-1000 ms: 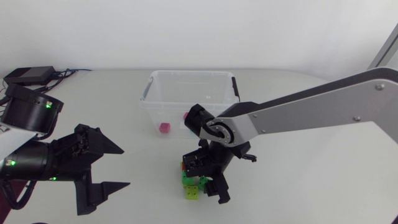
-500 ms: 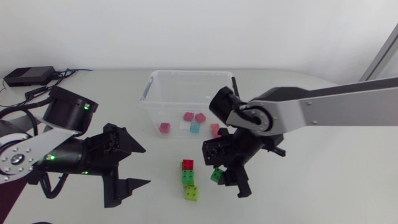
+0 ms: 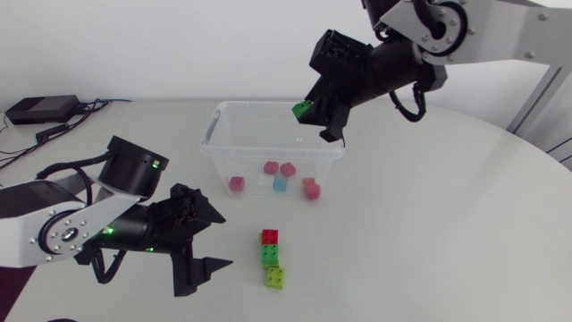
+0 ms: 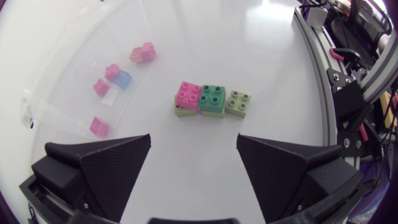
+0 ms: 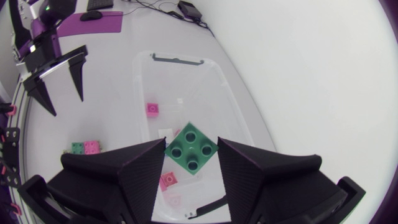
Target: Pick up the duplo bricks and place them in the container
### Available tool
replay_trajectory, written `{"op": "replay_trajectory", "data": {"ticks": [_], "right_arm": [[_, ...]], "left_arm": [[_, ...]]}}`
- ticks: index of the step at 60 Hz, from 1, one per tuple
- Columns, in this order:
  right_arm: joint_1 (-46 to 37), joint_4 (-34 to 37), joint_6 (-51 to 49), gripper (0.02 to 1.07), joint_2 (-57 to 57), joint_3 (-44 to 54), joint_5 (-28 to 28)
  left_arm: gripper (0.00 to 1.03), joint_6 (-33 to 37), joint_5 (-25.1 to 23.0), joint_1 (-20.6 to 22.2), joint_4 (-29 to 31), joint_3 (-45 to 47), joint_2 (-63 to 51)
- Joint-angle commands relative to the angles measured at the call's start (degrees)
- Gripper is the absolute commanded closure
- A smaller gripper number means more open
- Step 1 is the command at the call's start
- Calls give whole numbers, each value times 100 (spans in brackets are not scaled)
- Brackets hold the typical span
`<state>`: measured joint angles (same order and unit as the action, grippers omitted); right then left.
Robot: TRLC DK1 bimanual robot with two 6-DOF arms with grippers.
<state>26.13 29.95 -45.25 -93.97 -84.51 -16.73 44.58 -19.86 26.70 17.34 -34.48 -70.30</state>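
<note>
**Right hand** [image 3: 315,118]: closed on a dark green four-stud duplo brick [image 5: 191,148], one finger against each of two opposite sides. The brick is held in the air above the open transparent plastic container [image 3: 214,134] and is not yet released.

**Container contents:** six small bricks [image 3: 271,167], five pink and one light blue, lie scattered on its floor.

**White worktop** [image 3: 429,233]: five bricks lie near the container's front wall, touching in a row, two of them stacked on others. They are a red brick [image 3: 269,236], a green brick [image 3: 270,255] and three yellow-green bricks [image 3: 276,277].

**Left hand** [image 4: 194,140]: fingers spread wide with nothing between them. It sits low over the worktop just beside this row, with the fingertips pointing toward it.

**Judged progress:** over half complete. One release into the container and five further pick-ups are left.
</note>
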Motion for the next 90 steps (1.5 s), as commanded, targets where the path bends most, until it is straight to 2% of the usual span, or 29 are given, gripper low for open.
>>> {"op": "replay_trajectory", "data": {"ticks": [1, 6, 7, 11, 12, 14, 24, 33, 42, 55, 68, 85, 90], "right_arm": [[-38, -218, 474, 82, -578, -241, -23], [-64, -675, 746, 81, -886, -329, 30], [-82, -789, 816, 77, -956, -347, 47], [-143, -833, 966, 23, -1123, -470, 47], [-161, -833, 992, 14, -1123, -479, 47], [-178, -851, 1027, 7, -1106, -470, 47], [-389, -1018, 1133, 7, -227, 154, -23], [-556, -1009, 1089, 7, 643, 963, -208], [-723, -965, 1080, 7, 1021, 1437, -304], [-767, -1027, 1036, 7, 1294, 2070, -304], [-635, -974, 904, 7, 1663, 2633, -296], [-609, -833, 843, 7, 2067, 3072, -296], [-618, -763, 799, 7, 2173, 3169, -304]], "left_arm": [[7, -125, -9, -7, -126, 108, -203], [7, -204, 35, 116, -328, 64, -379], [7, -204, 52, 125, -346, 55, -405], [7, -204, 61, 222, -530, -68, -722], [7, -195, 70, 257, -583, -85, -792], [7, -186, 70, 283, -662, -120, -889], [7, -204, 131, 327, -1084, -498, -1521], [7, -195, 448, 415, -1682, -657, -2172], [7, -204, 562, 696, -1743, -885, -2506], [7, -485, 544, 986, -1796, -1105, -2400], [7, -362, 509, 775, -1822, -955, -2427], [7, 25, 456, 819, -1743, -780, -2532], [7, 42, 817, 828, -2016, -797, -2822]]}}
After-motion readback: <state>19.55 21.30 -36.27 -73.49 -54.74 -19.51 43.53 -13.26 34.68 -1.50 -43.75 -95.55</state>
